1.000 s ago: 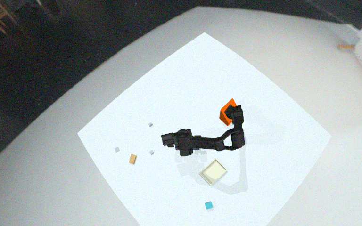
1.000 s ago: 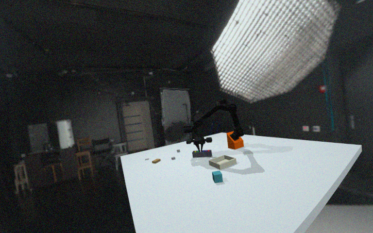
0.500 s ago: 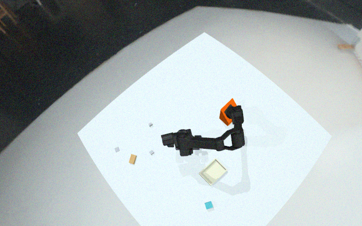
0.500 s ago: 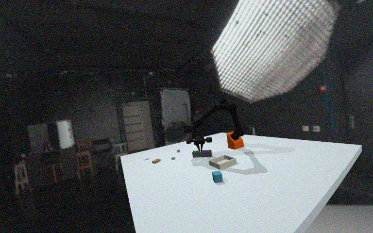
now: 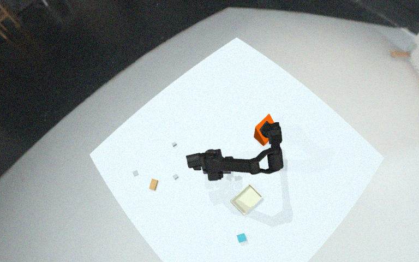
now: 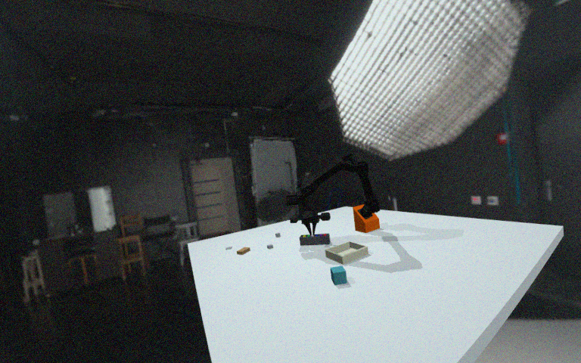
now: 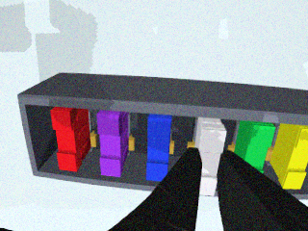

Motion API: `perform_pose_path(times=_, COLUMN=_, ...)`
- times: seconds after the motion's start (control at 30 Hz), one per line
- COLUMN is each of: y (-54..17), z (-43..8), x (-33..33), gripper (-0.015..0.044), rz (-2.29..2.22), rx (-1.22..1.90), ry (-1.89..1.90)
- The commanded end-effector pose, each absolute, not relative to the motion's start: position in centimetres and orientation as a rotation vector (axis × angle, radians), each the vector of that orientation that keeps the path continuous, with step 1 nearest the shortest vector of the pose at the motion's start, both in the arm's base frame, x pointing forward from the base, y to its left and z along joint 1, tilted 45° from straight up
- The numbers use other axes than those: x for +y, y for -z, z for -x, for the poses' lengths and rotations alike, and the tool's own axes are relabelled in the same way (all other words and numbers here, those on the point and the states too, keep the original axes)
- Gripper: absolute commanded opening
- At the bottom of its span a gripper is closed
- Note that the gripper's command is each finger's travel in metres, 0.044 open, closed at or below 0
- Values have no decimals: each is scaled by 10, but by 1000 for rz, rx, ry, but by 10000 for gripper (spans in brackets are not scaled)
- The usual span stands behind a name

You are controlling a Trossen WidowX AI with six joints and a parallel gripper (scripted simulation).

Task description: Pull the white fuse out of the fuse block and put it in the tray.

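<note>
Black parallel-jaw claw (image 7: 207,168) pinches the small white block fuse (image 7: 210,148), seated mid-right in the dark grey fuse block (image 7: 161,92). A tilted pull risks scraping the blue fuse (image 7: 158,146) or green fuse (image 7: 254,144) beside it.

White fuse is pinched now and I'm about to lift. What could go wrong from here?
1. The white fuse sits close between the blue fuse and the green fuse; a tilted pull could brush either.
2. The gripper fingers hang near the fuse block front edge, so sideways drift risks contact.
3. The grip looks low on the fuse; it might slip.
</note>
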State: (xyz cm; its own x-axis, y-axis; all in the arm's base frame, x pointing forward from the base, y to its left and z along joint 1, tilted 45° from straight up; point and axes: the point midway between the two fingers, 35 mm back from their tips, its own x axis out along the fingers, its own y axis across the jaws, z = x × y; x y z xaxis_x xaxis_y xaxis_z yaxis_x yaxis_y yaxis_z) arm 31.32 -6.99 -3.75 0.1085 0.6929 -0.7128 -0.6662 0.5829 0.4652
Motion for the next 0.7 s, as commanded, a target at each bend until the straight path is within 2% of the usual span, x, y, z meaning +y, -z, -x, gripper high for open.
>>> perform_pose_path(times=0.0, y=35, z=-314, x=-73, gripper=0, rz=-21, rx=1064, ry=-997)
perform_pose_path(times=0.67, y=28, z=-313, x=-80, gripper=0, rz=-23, rx=1065, ry=-996)
